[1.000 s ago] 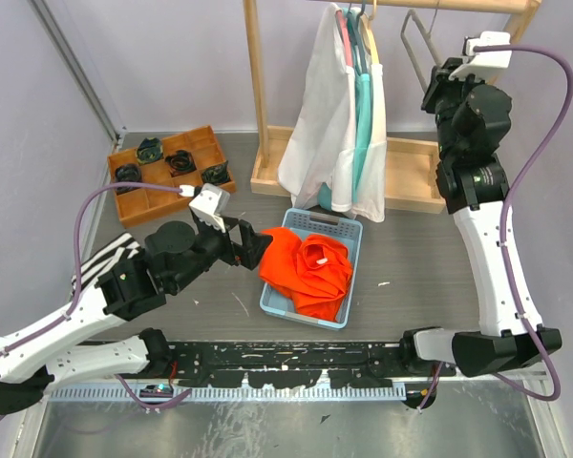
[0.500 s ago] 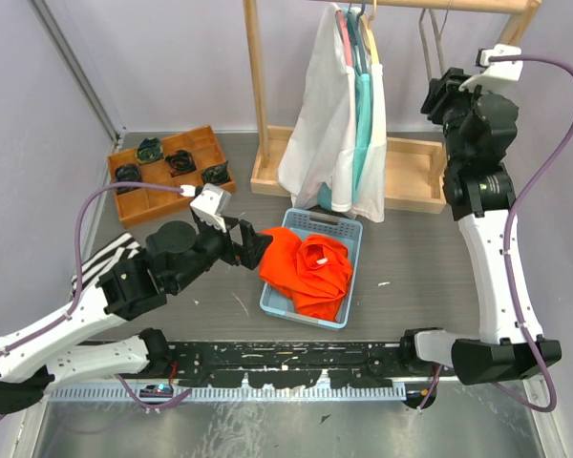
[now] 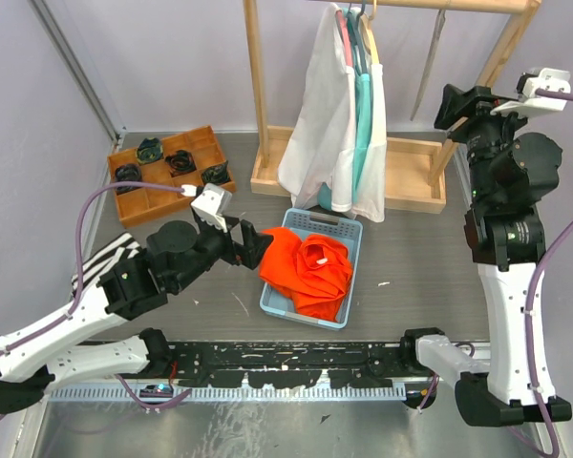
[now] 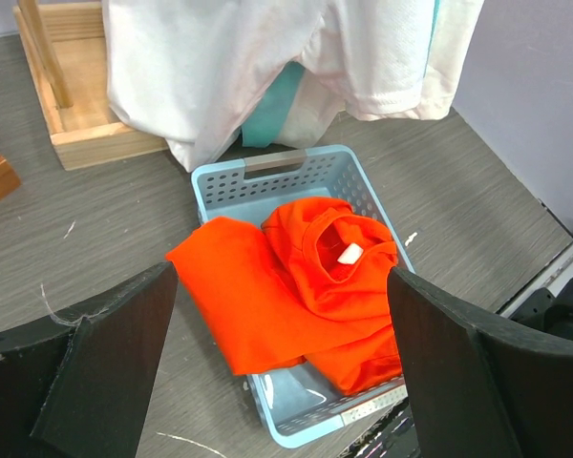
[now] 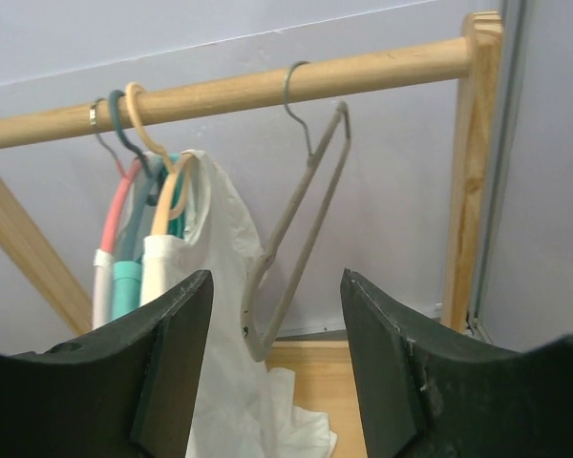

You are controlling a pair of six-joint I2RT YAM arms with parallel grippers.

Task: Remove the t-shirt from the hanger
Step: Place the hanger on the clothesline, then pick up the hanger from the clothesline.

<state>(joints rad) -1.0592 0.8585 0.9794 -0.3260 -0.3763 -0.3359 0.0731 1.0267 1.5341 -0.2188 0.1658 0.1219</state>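
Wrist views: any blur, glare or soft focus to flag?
Left wrist: even light, no glare, shirt and basket sharp, only the near jaws soft and dark. Right wrist: hanger and rod crisp against the wall, jaws in shadow at the bottom edge.

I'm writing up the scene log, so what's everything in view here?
T-shirt: one, orange, in the basket, spilling over its left rim.
Basket: one, light blue, table centre.
Rack: one, wooden, at the back.
Hanging shirts: about three, white, teal, cream, left part of the rail.
Bare hanger: one, grey, right part of the rail.
Tray: one, wooden, back left, holding dark items.
Table: one, grey.
Left gripper: open, beside the basket.
Right gripper: open, facing the bare hanger, not touching.
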